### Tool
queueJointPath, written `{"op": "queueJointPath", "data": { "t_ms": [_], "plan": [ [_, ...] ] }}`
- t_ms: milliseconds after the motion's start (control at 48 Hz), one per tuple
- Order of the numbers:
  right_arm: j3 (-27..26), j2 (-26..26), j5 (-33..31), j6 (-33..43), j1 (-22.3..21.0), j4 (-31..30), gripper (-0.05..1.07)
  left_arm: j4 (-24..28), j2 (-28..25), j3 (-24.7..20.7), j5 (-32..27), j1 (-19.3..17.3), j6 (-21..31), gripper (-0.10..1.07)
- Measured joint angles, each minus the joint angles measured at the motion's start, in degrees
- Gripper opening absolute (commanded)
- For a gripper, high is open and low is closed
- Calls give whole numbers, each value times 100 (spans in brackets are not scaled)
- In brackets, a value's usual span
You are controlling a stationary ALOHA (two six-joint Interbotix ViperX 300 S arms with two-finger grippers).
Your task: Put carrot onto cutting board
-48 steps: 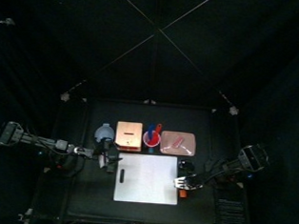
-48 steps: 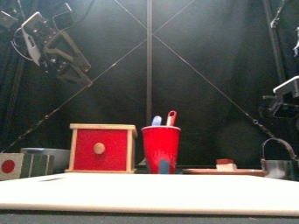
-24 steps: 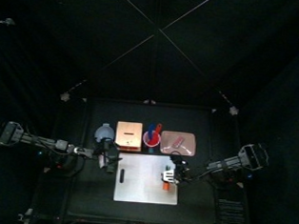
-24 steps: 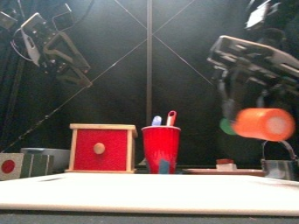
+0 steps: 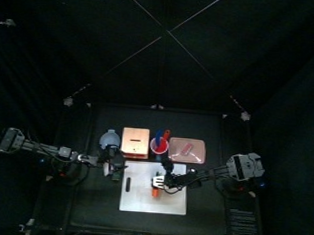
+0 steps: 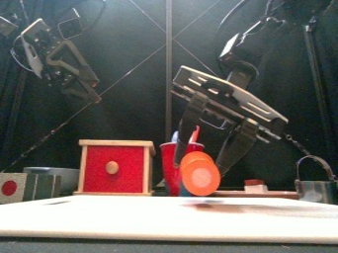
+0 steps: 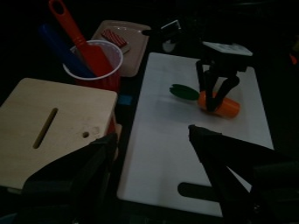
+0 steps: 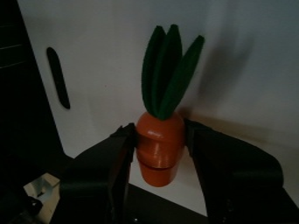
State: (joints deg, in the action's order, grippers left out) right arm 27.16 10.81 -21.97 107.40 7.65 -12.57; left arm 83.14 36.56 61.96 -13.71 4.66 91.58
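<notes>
A: Between the right gripper's (image 8: 158,166) two jaws, what sits there?
B: The carrot (image 8: 162,144), pinched by its orange body, green leaves pointing away, just above the cutting board (image 7: 211,157)
A: And the left gripper (image 7: 152,171)?
B: Jaws spread, holding nothing, beside the board's edge

From my console the carrot (image 8: 160,149) looks smooth, glossy painted wood (leaves soft felt); the cutting board (image 8: 251,79) reads smooth matt white.
</notes>
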Motion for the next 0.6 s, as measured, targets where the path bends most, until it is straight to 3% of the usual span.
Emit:
{"op": "queueJointPath", "data": {
  "t_ms": [229,604],
  "plan": [
    [0,0,-316,-18,9,-9,65,79,9,0,-9,-18,0,98],
    [-149,237,-325,-123,9,-18,91,105,9,18,-9,-18,0,98]
  ]
}}
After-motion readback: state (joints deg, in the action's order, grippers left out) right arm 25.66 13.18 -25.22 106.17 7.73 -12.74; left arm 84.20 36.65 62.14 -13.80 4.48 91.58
